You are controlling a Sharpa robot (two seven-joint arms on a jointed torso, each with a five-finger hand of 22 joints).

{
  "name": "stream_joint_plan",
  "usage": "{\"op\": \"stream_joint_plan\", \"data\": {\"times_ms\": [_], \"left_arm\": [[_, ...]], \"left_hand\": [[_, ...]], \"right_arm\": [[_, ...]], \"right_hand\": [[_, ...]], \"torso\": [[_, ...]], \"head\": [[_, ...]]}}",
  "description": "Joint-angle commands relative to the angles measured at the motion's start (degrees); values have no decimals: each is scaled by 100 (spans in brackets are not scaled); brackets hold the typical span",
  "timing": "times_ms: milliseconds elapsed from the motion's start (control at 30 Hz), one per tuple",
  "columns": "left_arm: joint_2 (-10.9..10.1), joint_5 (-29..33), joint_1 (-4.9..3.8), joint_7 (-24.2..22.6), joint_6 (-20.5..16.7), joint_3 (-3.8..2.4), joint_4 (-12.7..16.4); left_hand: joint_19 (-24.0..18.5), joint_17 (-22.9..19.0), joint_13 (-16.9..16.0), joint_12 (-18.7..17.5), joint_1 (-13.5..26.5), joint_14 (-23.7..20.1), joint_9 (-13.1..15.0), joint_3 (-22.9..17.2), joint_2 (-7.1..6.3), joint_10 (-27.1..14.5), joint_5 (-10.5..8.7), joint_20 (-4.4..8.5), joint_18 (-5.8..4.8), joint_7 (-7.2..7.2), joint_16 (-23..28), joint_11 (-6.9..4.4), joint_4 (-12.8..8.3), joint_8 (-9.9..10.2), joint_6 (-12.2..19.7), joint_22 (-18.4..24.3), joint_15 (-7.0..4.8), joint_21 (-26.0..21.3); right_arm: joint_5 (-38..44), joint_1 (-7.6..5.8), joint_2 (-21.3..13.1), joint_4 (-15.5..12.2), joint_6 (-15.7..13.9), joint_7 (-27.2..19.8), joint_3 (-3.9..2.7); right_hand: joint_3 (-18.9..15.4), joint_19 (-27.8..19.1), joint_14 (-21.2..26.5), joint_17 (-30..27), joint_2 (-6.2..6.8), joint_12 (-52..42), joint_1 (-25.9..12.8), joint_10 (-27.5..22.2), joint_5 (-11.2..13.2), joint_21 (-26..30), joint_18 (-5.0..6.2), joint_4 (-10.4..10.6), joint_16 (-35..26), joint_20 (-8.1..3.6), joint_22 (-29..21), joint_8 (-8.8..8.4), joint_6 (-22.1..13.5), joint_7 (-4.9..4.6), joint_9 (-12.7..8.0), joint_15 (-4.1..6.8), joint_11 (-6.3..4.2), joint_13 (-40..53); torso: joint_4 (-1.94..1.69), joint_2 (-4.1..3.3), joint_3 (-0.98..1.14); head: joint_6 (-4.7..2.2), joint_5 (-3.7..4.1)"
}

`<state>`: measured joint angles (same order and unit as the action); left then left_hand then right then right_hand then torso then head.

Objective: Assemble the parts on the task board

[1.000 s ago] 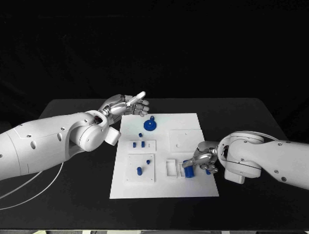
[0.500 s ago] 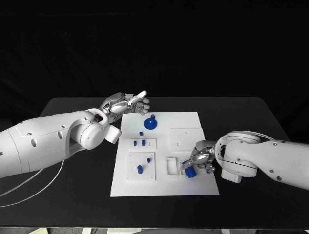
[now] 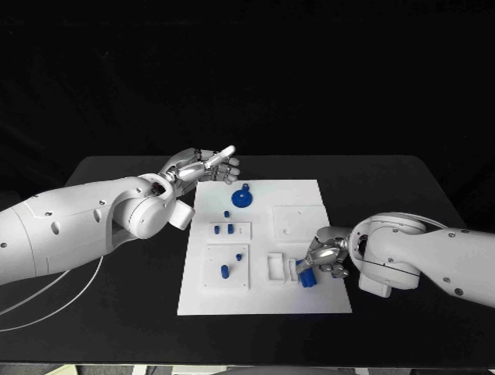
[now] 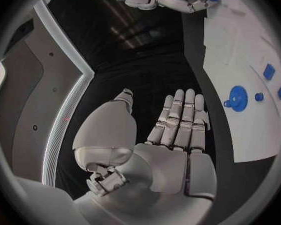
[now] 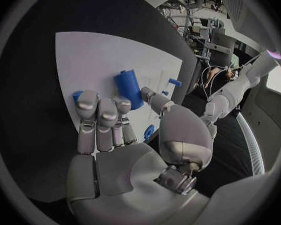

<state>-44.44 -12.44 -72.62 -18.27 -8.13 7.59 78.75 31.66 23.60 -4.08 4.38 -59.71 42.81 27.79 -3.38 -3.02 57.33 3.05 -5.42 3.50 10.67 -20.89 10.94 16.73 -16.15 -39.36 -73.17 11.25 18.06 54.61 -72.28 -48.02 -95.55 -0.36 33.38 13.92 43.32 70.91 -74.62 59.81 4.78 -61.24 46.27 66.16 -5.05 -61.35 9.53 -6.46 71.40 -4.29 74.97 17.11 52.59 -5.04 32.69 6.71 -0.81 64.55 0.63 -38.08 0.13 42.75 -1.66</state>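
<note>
The white task board (image 3: 303,195) lies mid-table. Near its right front edge a blue cylinder (image 3: 307,278) stands against a small white block. My right hand (image 3: 325,260) pinches that cylinder (image 5: 129,88) between thumb and a finger (image 5: 123,106), the other fingers curled beside it. A second small blue piece (image 5: 77,95) peeks out past the outer fingertips. My left hand (image 3: 204,166) hovers flat and open, holding nothing, off the board's far left corner. A blue round disc (image 3: 242,198) lies on the board just in front of it.
Small blue pegs (image 3: 224,272) stand in the white square plates (image 3: 227,269) on the board's left half. Another square plate (image 3: 295,223) sits right of centre. In the left wrist view the disc (image 4: 237,97) and board (image 4: 240,45) lie beside the hand (image 4: 178,135).
My right hand has stayed where it was, still holding the blue cylinder. The left hand has held its place.
</note>
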Motion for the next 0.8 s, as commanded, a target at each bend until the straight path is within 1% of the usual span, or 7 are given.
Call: {"op": "stream_joint_plan", "data": {"times_ms": [33, 133, 233, 367, 433, 533, 800], "left_arm": [[17, 43, -2, -44, 70, -4, -12], [26, 66, -2, -39, 70, -4, -30], [30, 69, -3, -38, 76, -4, -36], [35, 70, -3, -24, 94, -4, -35], [28, 70, -3, -19, 100, -4, -29], [32, 70, -3, -19, 105, -4, -34], [42, 70, -3, -10, 121, -4, -30]], "left_hand": [[41, -7, 5, -36, -40, 39, -6, 36, 9, 40, 18, 3, 82, 159, -22, -20, 2, -8, -40, -7, -8, -38], [43, -9, 5, -36, -48, 41, -9, 49, 14, 42, 18, 4, 82, 159, -22, -20, 1, -8, -43, -8, -9, -42], [46, -11, 5, -36, -62, 42, -11, 62, 20, 43, 18, 5, 82, 157, -22, -21, 0, -10, -47, -10, -10, -47], [47, -12, 5, -36, -65, 43, -12, 67, 22, 43, 18, 5, 82, 157, -22, -21, 1, -11, -50, -11, -10, -48], [48, -12, 5, -36, -68, 43, -13, 72, 24, 44, 18, 5, 81, 156, -21, -21, 1, -12, -53, -12, -10, -50], [49, -13, 5, -36, -72, 43, -13, 78, 26, 44, 18, 5, 81, 155, -21, -21, 2, -14, -56, -13, -9, -52], [53, -17, 5, -37, -90, 45, -18, 98, 37, 45, 19, 6, 80, 153, -20, -21, 2, -15, -62, -16, -10, -60]], "right_arm": [[-276, -84, -49, -72, 16, 57, 24], [-460, -203, -95, -140, -15, 54, 23], [-591, -255, -72, -115, -22, 55, 22], [-792, -272, -26, -91, -28, 58, 22], [-855, -275, 6, -71, -74, 55, 22], [-957, -281, 78, -38, -89, 44, 21], [-1140, -310, 374, 112, 44, 72, 21]], "right_hand": [[97, -4, -16, 10, 80, 19, -190, 16, 80, -35, 547, 34, -42, 42, 72, 39, 490, -34, 47, 31, -19, -8], [137, 5, -24, 17, 107, 24, -289, 32, 112, -42, 547, 60, -48, 42, 70, 35, 523, -24, 44, 39, -27, -4], [138, 8, -27, 21, 129, 27, -338, 39, 119, -47, 547, 63, -50, 43, 71, 34, 540, -21, 43, 42, -31, -2], [136, 10, -28, 22, 139, 27, -345, 40, 119, -49, 547, 55, -50, 42, 71, 34, 545, -20, 43, 43, -33, -1], [115, 13, -31, 25, 168, 29, -370, 44, 120, -55, 547, 33, -51, 41, 73, 37, 561, -16, 44, 46, -37, 1], [100, 16, -33, 28, 174, 30, -398, 50, 124, -60, 547, 27, -53, 40, 73, 40, 579, -11, 46, 50, -41, 4], [61, 16, -35, 34, 186, 38, -479, 57, 141, -62, 547, 30, -60, 39, 70, 34, 598, -3, 44, 58, -49, 7]], "torso": [[-3, -3, 0], [4, 0, 1], [0, 0, 1], [-3, -5, 2], [-5, -4, 2], [1, -4, -1], [-8, -5, -3]], "head": [[-20, 30], [-15, 28], [-4, 4], [2, -25], [6, -29], [14, -45], [16, -65]]}}
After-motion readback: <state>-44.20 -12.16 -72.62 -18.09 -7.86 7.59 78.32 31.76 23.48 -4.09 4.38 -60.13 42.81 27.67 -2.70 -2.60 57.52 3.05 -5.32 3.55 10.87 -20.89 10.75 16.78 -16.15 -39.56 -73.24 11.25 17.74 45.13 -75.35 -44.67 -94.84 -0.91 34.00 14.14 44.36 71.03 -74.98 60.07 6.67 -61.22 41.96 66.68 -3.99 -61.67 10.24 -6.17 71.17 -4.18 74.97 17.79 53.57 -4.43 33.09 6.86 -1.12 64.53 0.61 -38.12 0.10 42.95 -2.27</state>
